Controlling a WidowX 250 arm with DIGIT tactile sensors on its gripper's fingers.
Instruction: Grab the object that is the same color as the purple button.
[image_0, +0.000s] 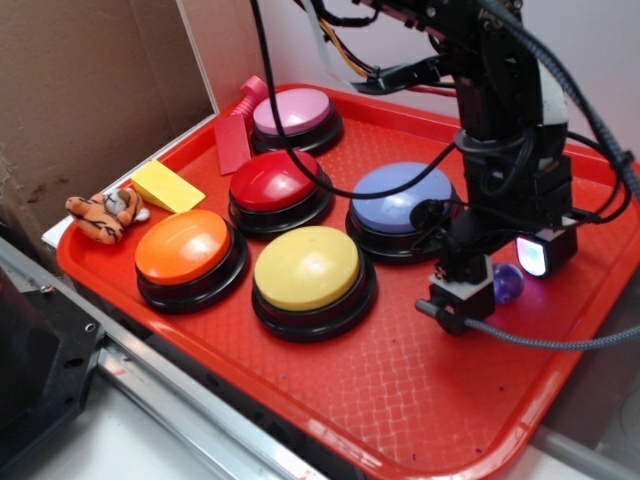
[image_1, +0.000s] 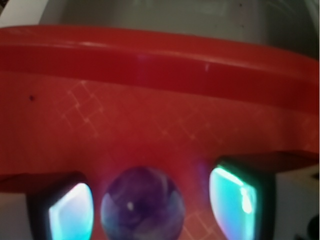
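Note:
The object, a small glossy dark-purple marbled ball (image_0: 508, 283) (image_1: 142, 204), rests on the red tray (image_0: 380, 400) near its right side. My gripper (image_0: 503, 270) (image_1: 150, 205) is lowered around it, open, with a glowing pad on each side. In the wrist view the left pad (image_1: 70, 212) sits close to the ball and the right pad (image_1: 232, 202) stands off with a gap of tray showing. The purple button (image_0: 400, 205), a lavender dome on a black base, stands just left of my arm.
Pink (image_0: 295, 115), red (image_0: 278, 185), orange (image_0: 190, 250) and yellow (image_0: 310, 275) dome buttons fill the tray's left and middle. A yellow wedge (image_0: 167, 186), a red block (image_0: 233, 140) and a tiger plush (image_0: 105, 215) lie at the far left. The tray's raised rim (image_1: 160, 60) runs just beyond the ball.

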